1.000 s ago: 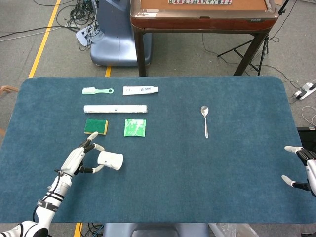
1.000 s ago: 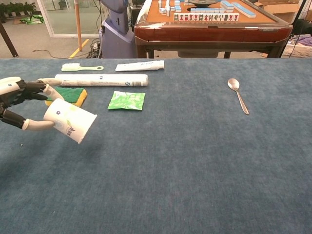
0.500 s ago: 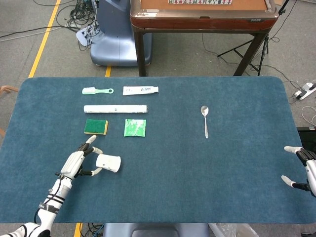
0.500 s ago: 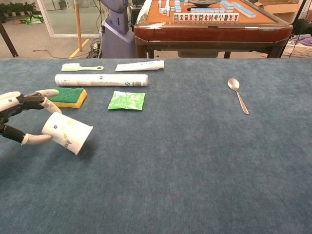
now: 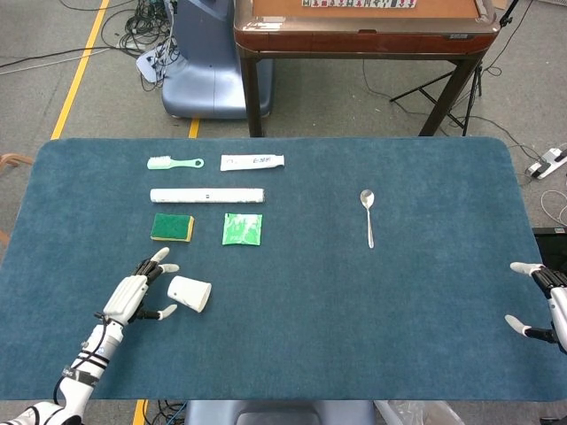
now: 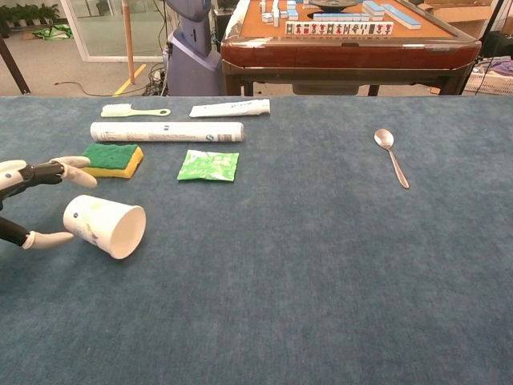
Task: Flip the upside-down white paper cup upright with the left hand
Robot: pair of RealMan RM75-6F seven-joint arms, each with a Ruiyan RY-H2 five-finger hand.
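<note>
Fingers (image 6: 68, 166) of the left hand (image 5: 133, 297) spread apart, holding nothing; the white paper cup (image 6: 104, 226) lies on its side just right of them, at the near left of the blue table (image 5: 354, 301). Chest view: cup's open mouth faces right and toward the camera, base toward the hand; whether a fingertip touches the base, cannot tell. Head view shows the same cup (image 5: 190, 293) as a small white wedge only, mouth not visible.

Right hand (image 5: 542, 301) at the near right table edge, fingers apart, empty; seen in head view only, outside the chest frame.

Far left of the table: green toothbrush (image 6: 135, 111), toothpaste tube (image 6: 230, 107), long white roll (image 6: 167, 131). Nearer: green-and-yellow sponge (image 6: 112, 159), green packet (image 6: 208, 166). Spoon (image 6: 390, 156) lies well apart to the right. Wooden table (image 6: 345, 40) beyond the far edge; tiles on its top plain in chest view.
</note>
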